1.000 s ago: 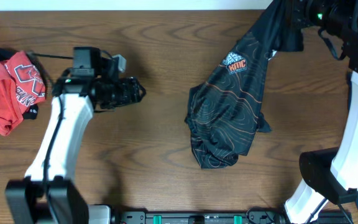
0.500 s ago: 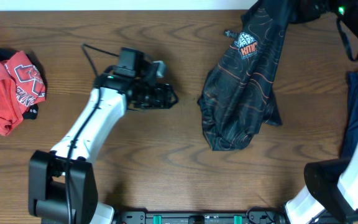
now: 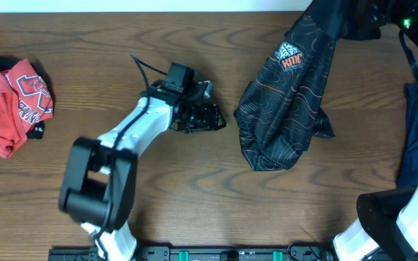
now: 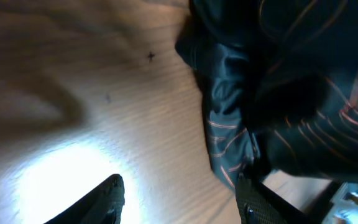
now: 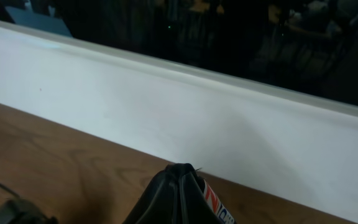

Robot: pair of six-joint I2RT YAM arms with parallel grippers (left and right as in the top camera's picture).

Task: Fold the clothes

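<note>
The wooden table (image 3: 194, 203) carries three garments. The black jersey (image 3: 289, 109) with orange contour lines is the item in work: its upper end is raised toward the top right corner, and its lower half lies bunched on the wood right of centre. In the last second it has been drawn slightly rightward and away from the front edge. The dark blue garment (image 3: 416, 138) hangs at the right edge. The red T-shirt (image 3: 13, 101) lies crumpled at the far left, untouched.

The left arm has swept from the left of the table to the centre – its left gripper (image 3: 207, 116) now sits just beside the jersey's left edge. In the left wrist view both fingertips (image 4: 107, 196) stand apart with bare wood between them, gripping nothing. The right gripper (image 3: 348, 20) is closed on the jersey's upper end; the right wrist view shows cloth pinched at its tip.

Assessment – folding has not begun. The jersey is not yet spread flat, and the left gripper is placed to take a second hold
</note>
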